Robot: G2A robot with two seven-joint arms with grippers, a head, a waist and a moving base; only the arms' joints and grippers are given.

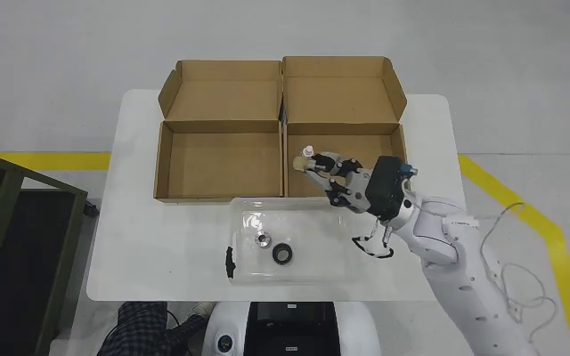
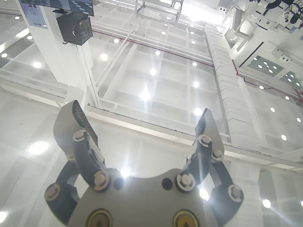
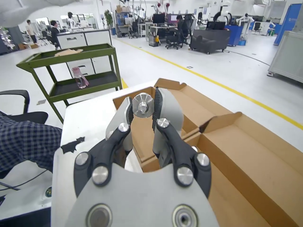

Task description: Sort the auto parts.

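My right pincer [image 3: 143,98] is closed on a round silver metal part [image 3: 141,106], gripped at its rim between both fingers. It hangs over the right cardboard box [image 1: 374,153], just past the far edge of the clear tray [image 1: 343,267]. My left pincer [image 2: 140,106] is spread wide with nothing in it and points up at the ceiling. Inside the tray lie a small metal piece [image 1: 263,238] and a black ring [image 1: 283,254], close together. The left cardboard box [image 1: 218,165] sits beyond the tray's far left corner. Everything rests on the white bench [image 1: 134,222]
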